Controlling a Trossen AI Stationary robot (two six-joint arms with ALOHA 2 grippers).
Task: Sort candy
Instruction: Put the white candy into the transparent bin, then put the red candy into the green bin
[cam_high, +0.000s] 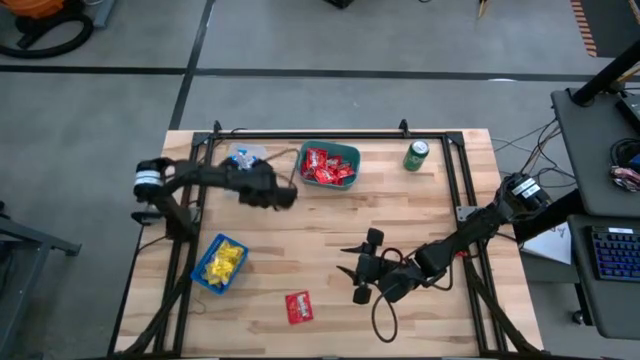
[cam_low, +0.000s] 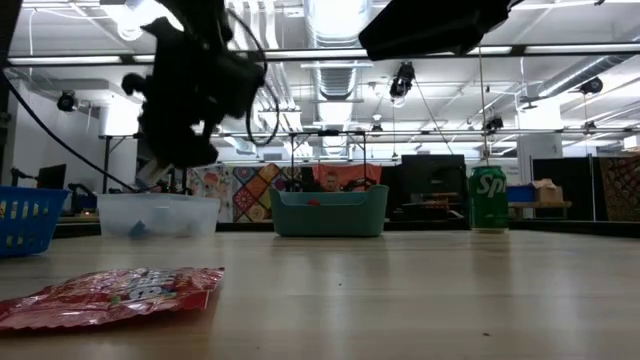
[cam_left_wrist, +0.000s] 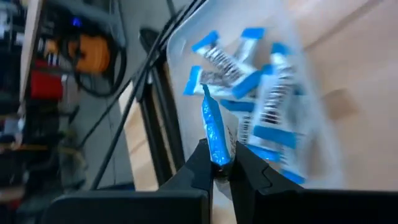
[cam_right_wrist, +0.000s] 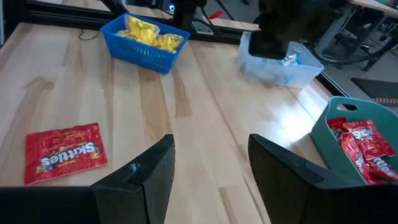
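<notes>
A: What was seen around the candy on the counter (cam_high: 420, 230)?

B: A green drink can (cam_high: 417, 155) was stood upright at the upper right of the high view, apart from everything else. Red packets (cam_high: 328, 167) were heaped in a teal bin (cam_high: 352, 152) at upper centre, yellow packets (cam_high: 224, 262) in a blue basket (cam_high: 203, 278) at lower left, and blue-and-white wrappers (cam_left_wrist: 261, 106) in a clear tub (cam_high: 243, 157) at upper left. One loose red packet (cam_high: 298, 307) was left lying flat at lower centre.

A: And the end effectors?

B: The left end effector (cam_left_wrist: 217, 165) was held over the clear tub, clenched on a blue-and-white wrapper (cam_left_wrist: 213, 134). The right end effector (cam_right_wrist: 208, 165) was held above bare boards at lower centre-right, its fingers spread and nothing between them; the loose red packet lay off to its side.

A: The surface and the room?

B: Pale wooden planks in a black frame were seen, grey floor around, and a side desk with a keyboard (cam_high: 613, 253) at the right edge. Ceiling lights and ducts were shown in the low view.

A: Anything obscured?

B: The clear tub was partly covered by the left arm in the high view, and its contents were blurred in the left wrist view.
</notes>
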